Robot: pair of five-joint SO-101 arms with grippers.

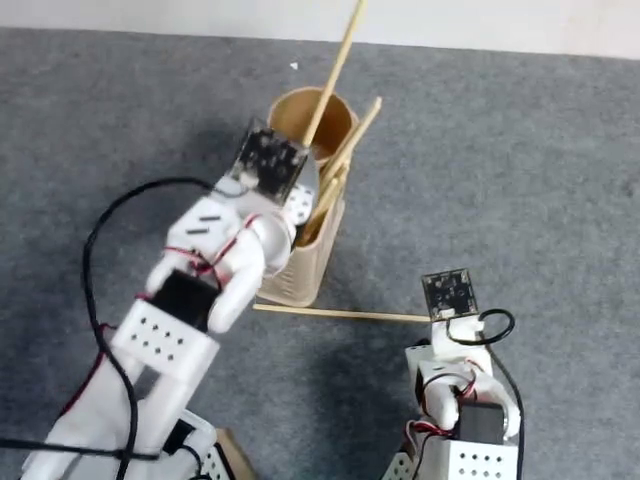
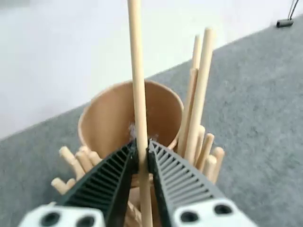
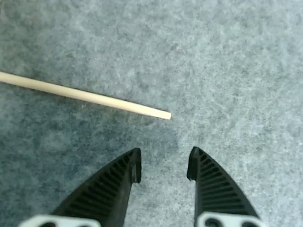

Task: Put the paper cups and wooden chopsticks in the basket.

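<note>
A brown paper cup [image 1: 300, 112] sits in the top of the beige basket [image 1: 300, 275], with several wooden chopsticks [image 1: 345, 160] leaning out beside it. My left gripper [image 2: 140, 152] is shut on one upright chopstick [image 2: 137, 85] above the cup [image 2: 106, 120]; that stick rises past the cup's rim [image 1: 338, 55]. More chopsticks [image 2: 201, 94] stand beside the cup. Another chopstick [image 1: 340, 314] lies flat on the carpet in front of the basket. My right gripper [image 3: 163, 165] hovers open just short of that chopstick's end [image 3: 85, 96], touching nothing.
Grey carpet [image 1: 540, 180] covers the whole work area, with a pale strip of floor or wall along the far edge. The left arm [image 1: 225, 250] leans over the basket; the right arm [image 1: 460, 380] stands at the near right. A wooden corner [image 1: 232, 450] shows near the left arm's base.
</note>
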